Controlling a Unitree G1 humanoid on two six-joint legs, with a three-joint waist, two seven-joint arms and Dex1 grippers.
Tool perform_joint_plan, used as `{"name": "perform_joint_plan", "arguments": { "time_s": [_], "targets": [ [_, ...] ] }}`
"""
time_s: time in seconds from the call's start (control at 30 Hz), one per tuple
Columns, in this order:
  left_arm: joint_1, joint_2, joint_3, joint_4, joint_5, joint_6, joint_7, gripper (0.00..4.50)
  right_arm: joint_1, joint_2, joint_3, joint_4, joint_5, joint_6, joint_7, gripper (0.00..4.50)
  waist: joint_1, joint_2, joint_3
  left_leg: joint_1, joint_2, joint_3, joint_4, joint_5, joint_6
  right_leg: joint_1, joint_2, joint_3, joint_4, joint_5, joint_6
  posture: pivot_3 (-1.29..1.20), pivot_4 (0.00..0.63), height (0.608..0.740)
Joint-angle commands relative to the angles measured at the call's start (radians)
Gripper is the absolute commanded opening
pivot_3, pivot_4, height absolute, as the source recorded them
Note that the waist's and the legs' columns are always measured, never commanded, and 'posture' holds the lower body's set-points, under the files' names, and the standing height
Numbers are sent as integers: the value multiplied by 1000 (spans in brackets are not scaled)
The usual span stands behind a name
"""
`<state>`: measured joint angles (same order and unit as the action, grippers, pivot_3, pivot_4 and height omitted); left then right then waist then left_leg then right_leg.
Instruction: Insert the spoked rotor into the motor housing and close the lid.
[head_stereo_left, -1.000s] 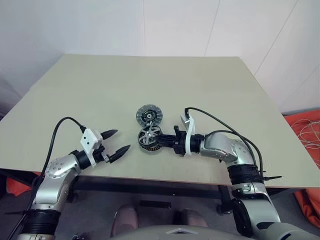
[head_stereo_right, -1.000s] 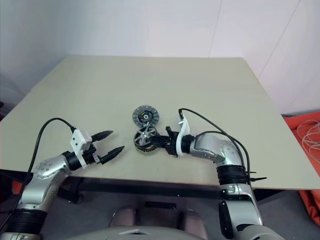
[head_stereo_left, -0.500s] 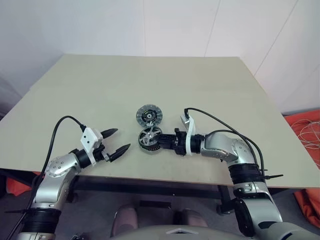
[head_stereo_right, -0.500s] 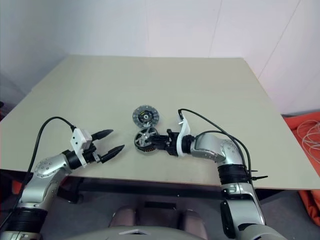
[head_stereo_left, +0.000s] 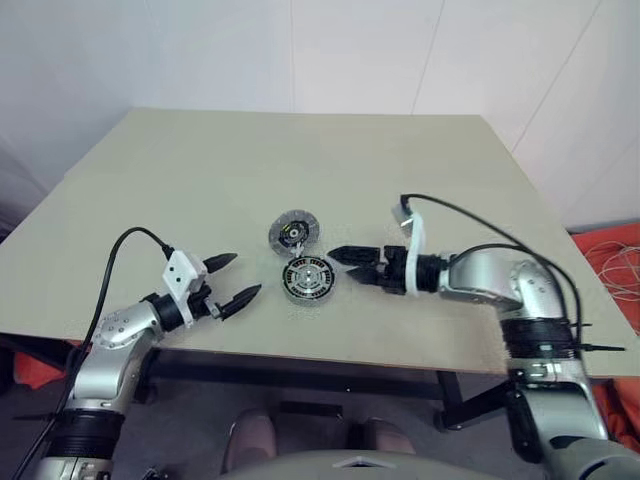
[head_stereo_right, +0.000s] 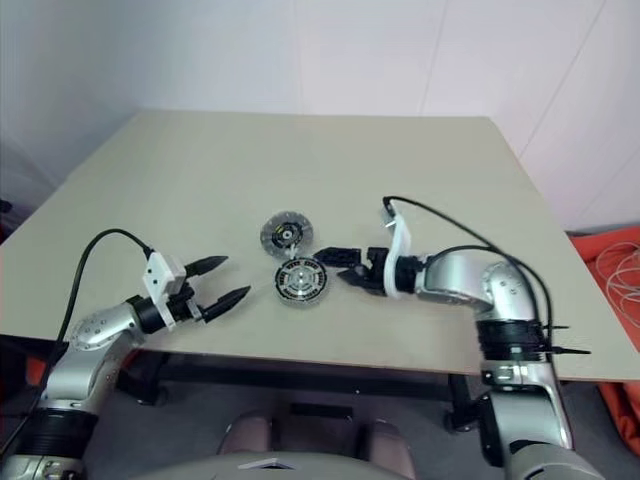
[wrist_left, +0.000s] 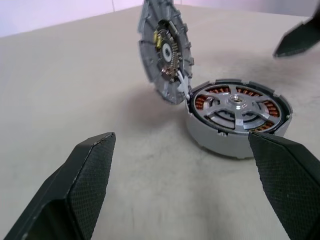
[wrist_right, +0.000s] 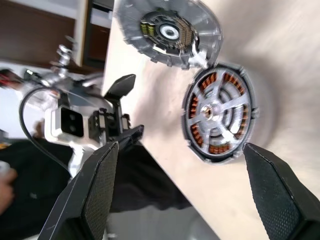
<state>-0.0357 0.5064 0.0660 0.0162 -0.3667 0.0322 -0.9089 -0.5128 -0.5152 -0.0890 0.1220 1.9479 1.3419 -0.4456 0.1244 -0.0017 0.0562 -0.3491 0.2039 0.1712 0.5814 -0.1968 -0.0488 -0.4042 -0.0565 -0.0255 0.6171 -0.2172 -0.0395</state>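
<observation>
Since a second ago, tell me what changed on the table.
The right tool let go of the rotor, which now lies flat inside the housing, then drew back to the right with jaws open. The lid stayed put beside the housing; the left tool stayed open and still.

rotor (wrist_left: 236, 107): silver spokes
housing (wrist_left: 225, 142): grey, copper windings
lid (wrist_left: 165, 47): dark grey, white-yellow centre
counter (head_stereo_left: 200, 180): beige

No legible text (anywhere here)
</observation>
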Motion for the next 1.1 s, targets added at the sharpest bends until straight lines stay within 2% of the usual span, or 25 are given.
{"name": "perform_joint_plan", "arguments": {
  "time_s": [0.03,0.13,0.23,0.33,0.4,0.5,0.67,0.83,0.97,1.1],
  "targets": [
    [-28,0,-4,8,5,-18,-12,4500,-64,-136,32,-97,-37,55,71,4484,0,0,0,0,0,0,0,0,0,0,0,0,0,0,0,0,0,740],
    [-41,-4,-10,22,8,-23,-16,4500,-77,-178,34,-181,-187,21,198,4484,-1,-1,-1,-1,0,0,0,0,0,0,0,0,-1,0,0,0,0,740],
    [-52,-10,-14,34,11,-26,-17,4500,-77,-213,170,-342,-593,-159,426,4484,0,-1,-1,-1,0,0,0,0,0,0,2,0,0,0,0,0,0,740],
    [-56,-17,-18,39,16,-27,-15,4500,-40,-226,346,-429,-964,-455,711,3546,1,-2,-1,-2,1,0,0,0,0,0,1,0,-1,0,0,0,0,740],
    [-54,-21,-19,39,19,-31,-11,4500,-46,-195,436,-412,-1130,-575,802,2815,1,-3,-1,-2,1,0,0,0,0,-1,-1,0,-1,0,0,0,0,740],
    [-49,-23,-16,37,25,-37,-2,4500,-62,-143,512,-376,-1283,-692,926,1735,-1,-3,-1,-2,1,0,0,0,0,-2,-1,0,-1,0,0,0,0,740],
    [-38,-29,-4,24,28,-30,32,4500,-71,-20,507,-282,-1362,-743,1039,26,-5,-3,-1,0,1,0,1,0,1,-2,0,0,1,0,-2,0,0,740],
    [-26,-27,-1,8,25,-26,44,4500,-63,77,493,-190,-1420,-754,1098,26,-7,-3,-1,1,2,0,2,0,1,-1,0,0,2,2,-5,0,0,740],
    [-18,-23,-1,-4,23,-21,50,4500,-47,108,525,-107,-1500,-766,1147,26,-7,-4,-1,1,1,0,2,0,1,0,0,0,3,3,-7,0,0,740],
    [-16,-23,-3,-8,24,-18,53,4500,-22,90,608,-30,-1628,-774,1200,26,-8,-4,-1,1,2,0,2,0,1,0,0,0,3,3,-7,0,0,740]
  ]
}}
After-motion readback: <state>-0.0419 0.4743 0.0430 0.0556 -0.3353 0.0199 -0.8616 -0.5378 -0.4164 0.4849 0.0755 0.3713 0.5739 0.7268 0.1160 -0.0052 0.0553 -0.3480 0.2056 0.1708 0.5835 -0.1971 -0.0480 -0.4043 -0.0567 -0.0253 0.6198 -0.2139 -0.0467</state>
